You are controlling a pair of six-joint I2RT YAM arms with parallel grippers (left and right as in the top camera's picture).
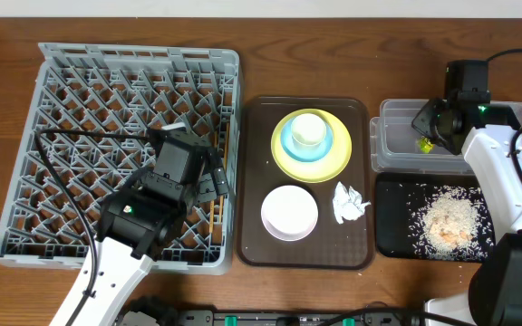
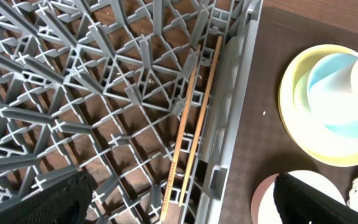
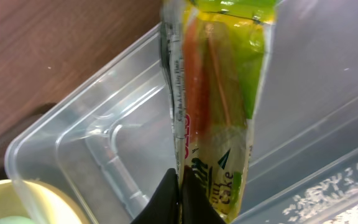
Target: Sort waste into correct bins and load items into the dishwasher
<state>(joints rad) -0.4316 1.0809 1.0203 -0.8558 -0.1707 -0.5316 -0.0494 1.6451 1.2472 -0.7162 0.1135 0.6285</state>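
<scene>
Chopsticks lie side by side in the grey dish rack, close against its right wall. The left gripper hangs over them, fingers spread wide and empty. On the brown tray sit the yellow plate carrying the blue bowl and white cup, plus the white bowl and crumpled napkin. Farther right, the right gripper pinches the sachet wrapper over the clear tub. Rice scraps lie in the black tray. The step in hand looks like binning the wrapper. Next the fingers should part so it drops inside the tub.
</scene>
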